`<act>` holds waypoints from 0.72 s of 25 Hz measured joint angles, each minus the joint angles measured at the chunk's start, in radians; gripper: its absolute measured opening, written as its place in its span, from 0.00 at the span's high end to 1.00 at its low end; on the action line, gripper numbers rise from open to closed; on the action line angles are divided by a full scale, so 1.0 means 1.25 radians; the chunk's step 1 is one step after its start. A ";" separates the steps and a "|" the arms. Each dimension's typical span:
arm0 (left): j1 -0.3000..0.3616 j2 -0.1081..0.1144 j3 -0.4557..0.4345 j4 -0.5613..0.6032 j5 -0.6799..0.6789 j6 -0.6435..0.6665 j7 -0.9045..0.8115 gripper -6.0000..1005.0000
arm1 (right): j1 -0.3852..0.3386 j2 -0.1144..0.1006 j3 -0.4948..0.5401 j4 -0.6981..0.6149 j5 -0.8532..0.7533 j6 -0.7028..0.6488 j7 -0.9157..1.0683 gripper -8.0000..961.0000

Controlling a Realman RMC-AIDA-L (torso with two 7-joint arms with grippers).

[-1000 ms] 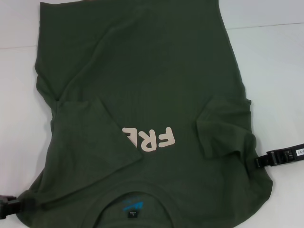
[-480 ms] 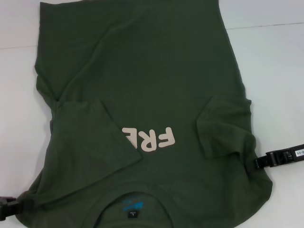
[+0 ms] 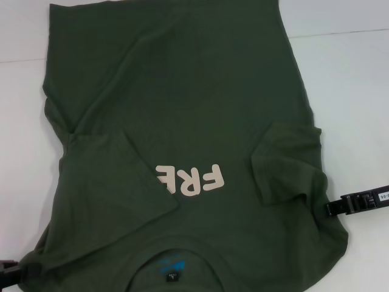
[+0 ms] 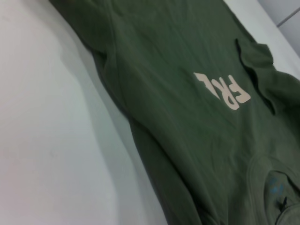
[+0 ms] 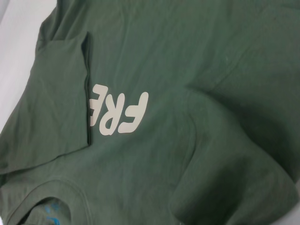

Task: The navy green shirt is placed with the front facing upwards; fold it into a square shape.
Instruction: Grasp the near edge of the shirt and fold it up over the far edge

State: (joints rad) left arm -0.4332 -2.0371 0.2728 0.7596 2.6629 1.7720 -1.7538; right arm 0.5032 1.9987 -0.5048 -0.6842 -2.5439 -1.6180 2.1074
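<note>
The shirt (image 3: 188, 140) lies front up across the white counter (image 3: 352, 91), collar nearest the robot, both sleeves folded in over the chest so that the left one covers the end of the lettering (image 3: 191, 178), which reads only "FRE". Over the last second little has changed: the left pincer (image 3: 13, 275) has slid slightly lower and outward at the shirt's near left shoulder, the cloth there shifting with it, while the right pincer (image 3: 340, 207) sits as before at the right edge below the folded sleeve. This suggests the sleeve folds are done and the arms are setting up for the lengthwise fold. Whether either pincer is clenched on cloth or released, I cannot tell: the fingertips are hidden against the fabric. The hem runs out of view.
</note>
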 joint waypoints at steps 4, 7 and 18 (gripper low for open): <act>0.010 0.001 -0.020 0.001 0.002 0.013 0.017 0.93 | -0.001 0.000 0.000 0.000 0.005 -0.011 -0.015 0.97; 0.017 0.003 -0.029 0.002 0.004 0.023 0.027 0.93 | -0.005 -0.004 -0.002 0.000 0.005 -0.023 -0.018 0.97; 0.017 0.009 -0.035 0.013 0.000 0.041 0.033 0.93 | -0.050 -0.060 0.020 -0.010 0.038 -0.101 -0.039 0.97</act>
State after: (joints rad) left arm -0.4115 -2.0258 0.2285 0.7759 2.6631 1.8234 -1.7125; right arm 0.4405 1.9231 -0.4803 -0.6964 -2.4962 -1.7439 2.0584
